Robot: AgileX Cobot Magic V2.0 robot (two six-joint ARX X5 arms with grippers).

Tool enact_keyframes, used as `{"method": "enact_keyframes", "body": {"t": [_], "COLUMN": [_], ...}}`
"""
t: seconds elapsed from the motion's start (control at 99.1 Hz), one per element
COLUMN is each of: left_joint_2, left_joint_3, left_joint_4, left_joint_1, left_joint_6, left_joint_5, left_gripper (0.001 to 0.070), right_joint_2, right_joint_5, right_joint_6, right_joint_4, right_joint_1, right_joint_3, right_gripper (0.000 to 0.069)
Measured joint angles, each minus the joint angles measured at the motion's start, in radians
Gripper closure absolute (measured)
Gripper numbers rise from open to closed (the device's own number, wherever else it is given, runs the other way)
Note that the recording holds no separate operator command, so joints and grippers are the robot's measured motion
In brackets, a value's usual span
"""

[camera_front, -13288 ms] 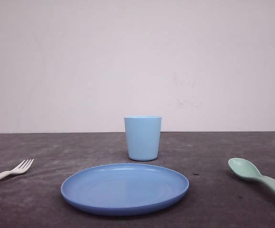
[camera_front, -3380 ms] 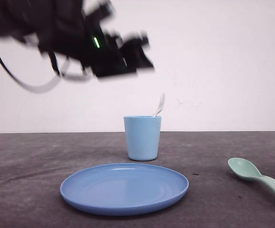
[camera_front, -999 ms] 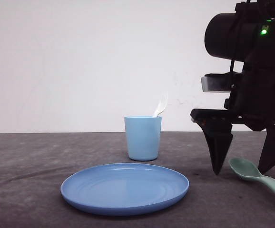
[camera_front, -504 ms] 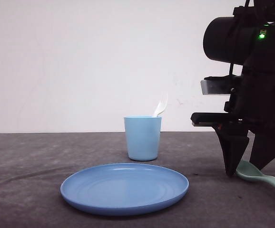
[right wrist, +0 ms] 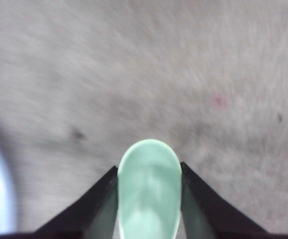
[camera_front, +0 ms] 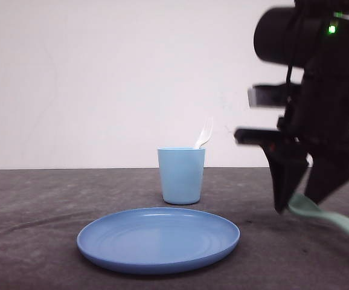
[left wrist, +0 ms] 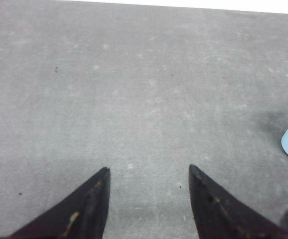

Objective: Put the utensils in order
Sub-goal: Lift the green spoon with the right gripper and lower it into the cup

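Spoon [right wrist: 149, 186], pale mint green, sits clamped between the two dark fingers of the right pincer [camera_front: 301, 202] on the right side of the dark grey surface [camera_front: 41, 241]. In the right wrist view its oval bowl pokes out past the fingertips, both fingers pressed against its sides. From the front, its handle trails toward the near right, and it looks lifted slightly; motion blur makes that uncertain. White fork [camera_front: 203, 134] stands upright in the light blue cup [camera_front: 181, 176], tines up, behind the round blue plate [camera_front: 158, 238]. Left pincer [left wrist: 149, 172] hangs over bare surface with its fingers apart, holding nothing. Judging by this, the task is about half done: fork stowed, spoon gripped but yet to be carried to the cup.
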Motion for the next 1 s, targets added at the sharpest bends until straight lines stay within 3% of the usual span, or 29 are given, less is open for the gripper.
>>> {"method": "enact_keyframes", "body": {"t": [0.151, 0.333, 0.706, 0.999], "left_joint_2": [0.000, 0.000, 0.000, 0.000], "left_joint_3": [0.000, 0.000, 0.000, 0.000], "left_joint_4": [0.000, 0.000, 0.000, 0.000], "left_joint_1": [0.000, 0.000, 0.000, 0.000], "left_joint_6": [0.000, 0.000, 0.000, 0.000], "left_joint_5": [0.000, 0.000, 0.000, 0.000], "left_gripper": [0.0412, 0.0412, 0.0412, 0.0412], "right_joint_2": [-0.055, -0.072, -0.058, 0.087], "right_joint_5": [0.000, -0.003, -0.025, -0.025], "right_joint_6": [-0.041, -0.129, -0.275, -0.328], "right_joint_4": [0.024, 0.172, 0.666, 1.017], "right_joint_1": [0.019, 0.027, 0.046, 0.053], "right_joint_3": [0.064, 0.143, 0.161, 0.161], "right_gripper": [0.0522, 0.0522, 0.0522, 0.0522]}}
